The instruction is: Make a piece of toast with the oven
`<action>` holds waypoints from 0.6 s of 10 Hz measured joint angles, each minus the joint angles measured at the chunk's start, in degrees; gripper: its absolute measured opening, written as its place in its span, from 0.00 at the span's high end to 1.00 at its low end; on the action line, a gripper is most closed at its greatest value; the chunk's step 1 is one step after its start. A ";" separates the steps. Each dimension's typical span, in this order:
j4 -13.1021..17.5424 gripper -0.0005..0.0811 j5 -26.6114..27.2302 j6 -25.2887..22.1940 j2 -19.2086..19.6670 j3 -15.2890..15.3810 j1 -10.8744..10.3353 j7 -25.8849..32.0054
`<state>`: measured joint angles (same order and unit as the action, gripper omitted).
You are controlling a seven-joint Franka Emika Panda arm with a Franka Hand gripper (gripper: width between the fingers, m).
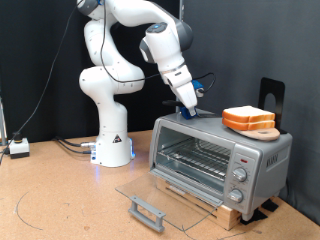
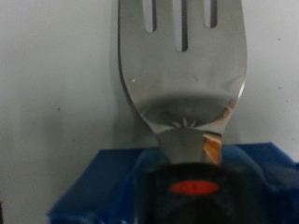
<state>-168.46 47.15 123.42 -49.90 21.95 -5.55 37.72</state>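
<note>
The silver oven (image 1: 215,160) stands at the exterior view's right with its glass door (image 1: 150,190) folded down flat, and the wire rack inside is bare. Two toast slices (image 1: 250,116) lie stacked on a round wooden board (image 1: 262,131) on the oven's top. My gripper (image 1: 192,108) hangs just above the oven's top, to the left of the toast. It is open at a small blue block (image 1: 203,88) that carries a slotted metal spatula (image 2: 182,65). The spatula and the block (image 2: 103,182) fill the wrist view. My fingers are hidden there.
The robot's white base (image 1: 112,140) stands on the brown table to the left of the oven. The open door's grey bar handle (image 1: 147,210) juts toward the front. A black stand (image 1: 272,95) rises behind the oven. Cables and a white box (image 1: 18,147) lie at the far left.
</note>
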 joint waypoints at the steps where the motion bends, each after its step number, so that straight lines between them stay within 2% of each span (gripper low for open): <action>1: -0.07 0.00 0.43 0.38 0.01 0.26 0.00 0.00; 3: -0.08 0.00 0.99 0.86 0.11 0.49 0.00 0.00; 4: -0.08 0.15 1.16 1.05 0.18 0.53 0.01 0.00; 5: -0.08 0.15 1.26 1.18 0.26 0.55 0.07 0.00; 6: -0.08 0.32 1.30 1.31 0.35 0.56 0.19 -0.06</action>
<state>-168.54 48.45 124.72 -49.54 22.51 -5.36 37.66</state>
